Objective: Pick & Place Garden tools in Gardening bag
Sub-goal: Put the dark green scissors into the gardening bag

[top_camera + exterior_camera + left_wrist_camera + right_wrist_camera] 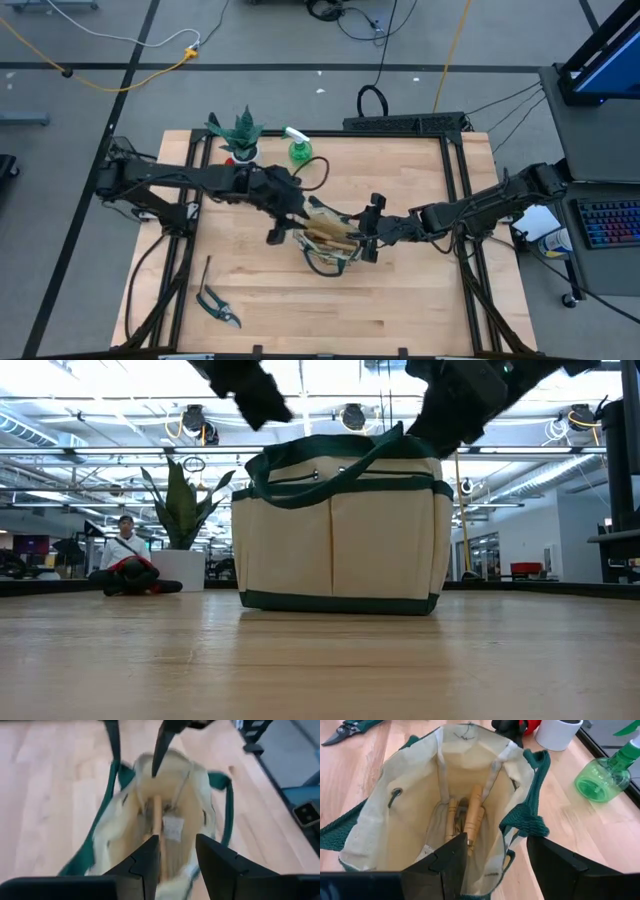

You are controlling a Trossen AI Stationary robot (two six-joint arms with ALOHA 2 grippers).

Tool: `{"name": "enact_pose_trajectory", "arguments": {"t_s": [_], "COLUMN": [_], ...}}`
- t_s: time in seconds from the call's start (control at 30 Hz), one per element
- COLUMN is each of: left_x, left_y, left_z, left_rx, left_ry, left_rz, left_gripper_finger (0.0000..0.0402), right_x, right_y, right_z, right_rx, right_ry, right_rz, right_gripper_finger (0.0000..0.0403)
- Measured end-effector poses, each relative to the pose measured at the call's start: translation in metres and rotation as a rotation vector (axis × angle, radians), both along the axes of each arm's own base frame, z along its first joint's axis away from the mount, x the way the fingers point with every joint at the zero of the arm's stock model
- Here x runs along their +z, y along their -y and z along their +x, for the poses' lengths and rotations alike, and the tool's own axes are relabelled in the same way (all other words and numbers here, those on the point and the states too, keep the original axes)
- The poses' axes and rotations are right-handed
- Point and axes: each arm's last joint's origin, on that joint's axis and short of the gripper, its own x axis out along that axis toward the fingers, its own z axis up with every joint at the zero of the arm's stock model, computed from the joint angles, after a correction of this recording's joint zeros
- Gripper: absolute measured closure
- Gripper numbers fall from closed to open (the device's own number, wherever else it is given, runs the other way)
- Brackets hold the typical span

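On a pale wooden tabletop (pixel 400 300), a beige canvas gardening bag (pixel 330 243) stands upright near the middle, with three wooden-handled tools (pixel 470 817) already lying inside. Both arms hover above its mouth: the left claw (pixel 174 862) from one side, jaws partly open and empty; the right claw (pixel 495 857) from the other, jaws half open and empty. Dark pruning shears (pixel 218 307) lie near the front left corner, well apart from the bag, while a green spray bottle (pixel 300 148) stands at the back beside a potted plant (pixel 238 133). The next pick likely calls for lifting a claw clear of the loop handles (pixel 530 815) first, so the bag is not dragged.
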Motion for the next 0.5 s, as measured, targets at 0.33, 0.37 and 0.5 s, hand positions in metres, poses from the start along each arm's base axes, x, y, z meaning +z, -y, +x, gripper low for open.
{"name": "enact_pose_trajectory", "arguments": {"t_s": [0.33, 0.37, 0.5], "left_x": [0.012, 0.012, 0.004], "left_y": [0.020, 0.023, 0.035], "left_z": [-0.043, -0.044, -0.059], "left_rx": [0.179, 0.196, 0.233], "left_ry": [-0.182, -0.194, -0.362], "left_rz": [0.009, -0.003, -0.023], "left_gripper_finger": [0.0270, 0.0270, 0.0270], "right_x": [-0.016, -0.016, -0.013], "right_y": [0.001, 0.001, 0.001], "right_z": [-0.005, -0.004, -0.003], "right_rx": [0.002, 0.001, 0.007], "right_ry": [0.074, 0.077, 0.113], "right_rz": [0.020, 0.021, 0.022], "right_gripper_finger": [0.0206, 0.0206, 0.0206]}}
